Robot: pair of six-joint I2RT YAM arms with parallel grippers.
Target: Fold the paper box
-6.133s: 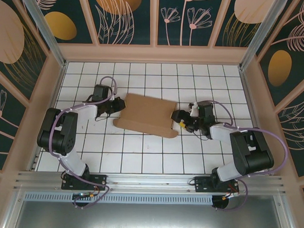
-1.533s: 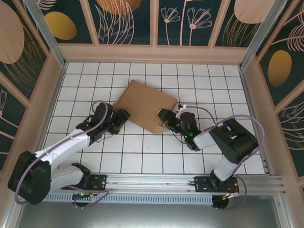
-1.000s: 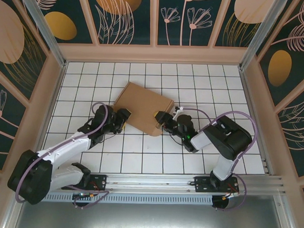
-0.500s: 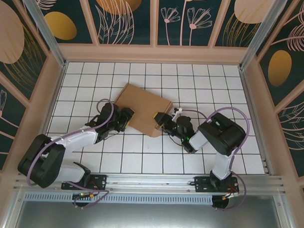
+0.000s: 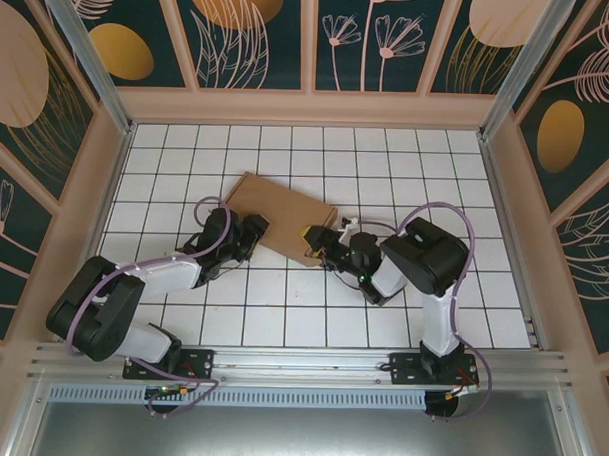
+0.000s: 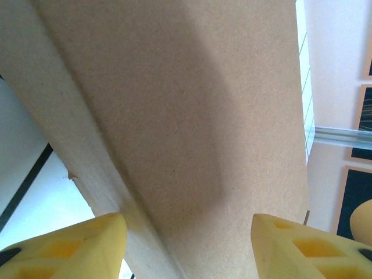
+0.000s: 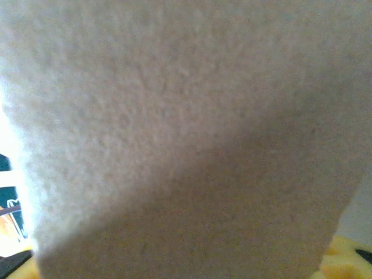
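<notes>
While the paper box (image 5: 277, 212) is standing folded near the middle of the tiled table (image 5: 427, 162), skewed so that one corner is pointing near-right, the task is judged to be sitting at a late step: the walls are already up with the lid over them, and both arms are taking position on the near edge to finish closing the lid.

1. Next move, as a judgement: the lid's front flap is needing to be tucked in and the lid pressed shut. This is calling for one gripper to be pinning or pinching the panel while the other is tucking in the flap, without pushing the box across the tiles.

2. The left arm (image 5: 132, 282) is lying low, its elbow folded back at the near left and its forearm reaching far-right to the box's near-left edge.

3. The right arm (image 5: 424, 257) is rising from its base, bending sharply just right of the box, and reaching left and low to the near-right corner.

4. The left gripper (image 5: 252, 231) is touching the cardboard edge. In the left wrist view its yellow fingertips (image 6: 70, 247) are standing wide apart with the cardboard (image 6: 174, 116) running between them, unclamped.

5. The right gripper (image 5: 317, 238) is meeting the box corner. In the right wrist view blurred cardboard (image 7: 174, 116) is covering the jaws, so their state cannot be told.
</notes>
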